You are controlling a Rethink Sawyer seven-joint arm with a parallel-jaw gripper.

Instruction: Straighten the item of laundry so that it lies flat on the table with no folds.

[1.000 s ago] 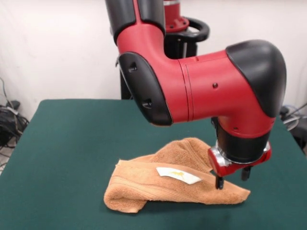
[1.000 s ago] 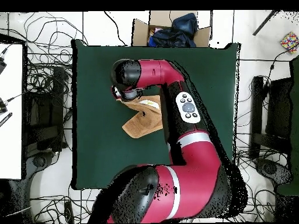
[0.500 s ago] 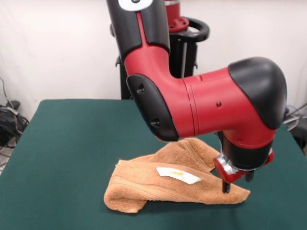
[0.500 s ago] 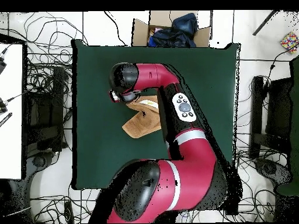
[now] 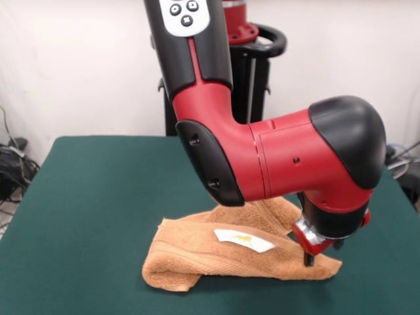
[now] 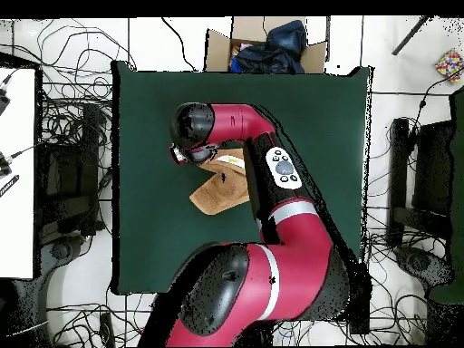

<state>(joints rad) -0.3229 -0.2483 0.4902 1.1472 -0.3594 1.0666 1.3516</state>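
Orange-tan terry cloth towel, soft and limp, lies folded; gripper seems open over its thin right corner, a good hold.

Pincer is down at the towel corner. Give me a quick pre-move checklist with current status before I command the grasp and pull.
1. Pincer at the towel corner: ok, tips touch the cloth.
2. Pincer state: ok, open.
3. Towel flat: not ok, folded and bunched, the label on top.
4. Room to spread: ok, bare table all round.
5. Overhead check of the grasp point: cannot tell, the arm covers it.
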